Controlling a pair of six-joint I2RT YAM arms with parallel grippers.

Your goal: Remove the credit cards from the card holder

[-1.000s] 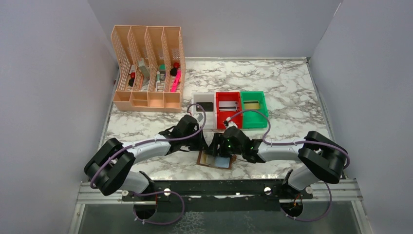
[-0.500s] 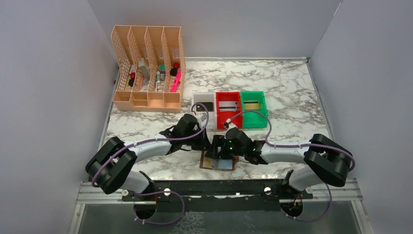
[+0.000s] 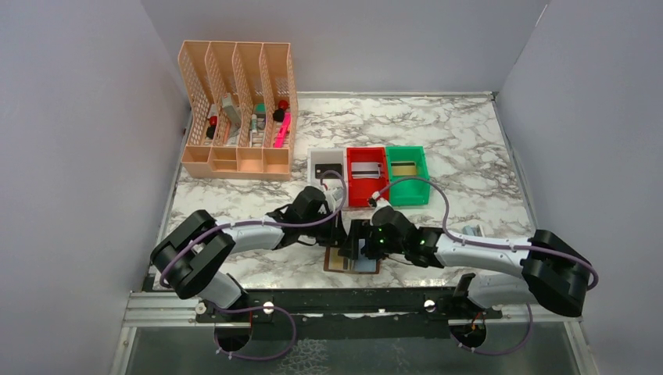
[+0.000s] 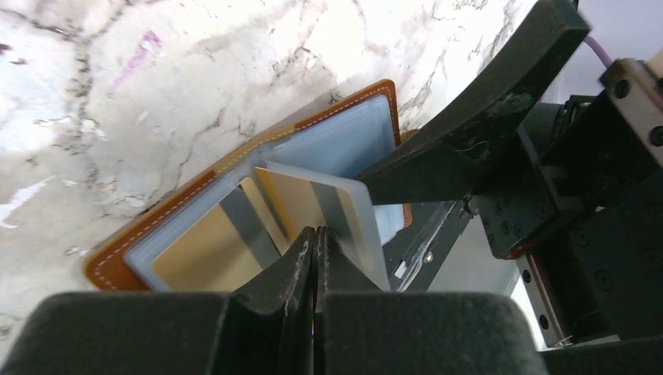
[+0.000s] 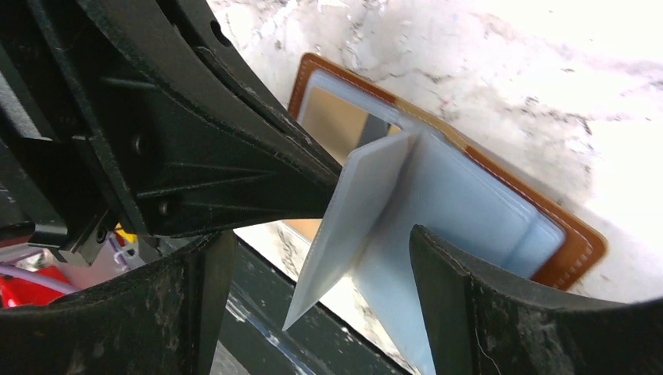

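The brown card holder [image 3: 341, 264] [image 4: 234, 160] lies open near the table's front edge, pale blue pockets up. A gold credit card [image 4: 195, 250] with a grey stripe shows inside the flat pocket, and another gold card [image 4: 293, 205] shows through a pocket leaf [image 5: 360, 195] that stands raised. My left gripper [image 4: 314, 234] [image 3: 336, 234] is shut, its tips against that leaf. My right gripper [image 5: 320, 242] [image 3: 356, 244] is open and straddles the leaf's free edge, with one finger [image 4: 469, 117] reaching in over the holder.
Behind the holder stand a white bin [image 3: 315, 173], a red bin [image 3: 382, 181] and a green bin [image 3: 423, 181], holding a black card [image 3: 329, 167], a silvery card [image 3: 364, 168] and a gold card [image 3: 403, 168]. An orange desk organiser [image 3: 238, 109] is back left. A small light-blue block [image 3: 471, 230] lies right.
My right gripper's jaws have spread wider and its arm has stretched further right. The left gripper has shifted right toward the holder, which has slid slightly right.
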